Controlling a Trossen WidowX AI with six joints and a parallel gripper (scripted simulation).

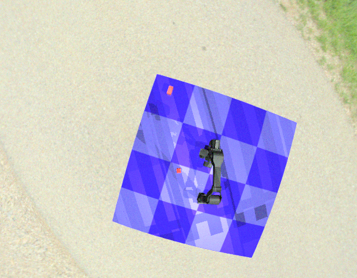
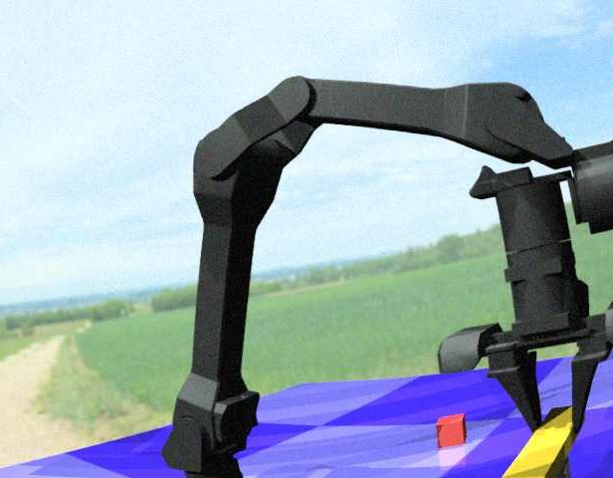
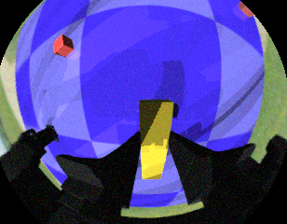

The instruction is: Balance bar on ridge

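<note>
My gripper (image 2: 555, 419) (image 3: 154, 133) points down and is shut on a yellow bar (image 2: 540, 451) (image 3: 157, 121). It grips the bar near one end. In the side view the rest of the bar slopes down toward the camera and leaves the frame at the bottom. A small red cube (image 1: 178, 169) (image 2: 450, 429) (image 3: 63, 45) stands on the blue checkered table (image 1: 256, 119) (image 2: 347, 406) (image 3: 119, 56), apart from the bar, to the gripper's left. A second red block (image 1: 170, 90) (image 3: 246, 9) lies near the table's far corner. The overhead view shows the arm (image 1: 216, 170), but the bar is hidden under it.
The arm's base (image 1: 210, 198) (image 2: 209, 432) stands near the table's middle. Gravel ground (image 1: 68, 119) surrounds the table, with grass (image 1: 346, 44) at the upper right. The table's edges lie well away from the gripper.
</note>
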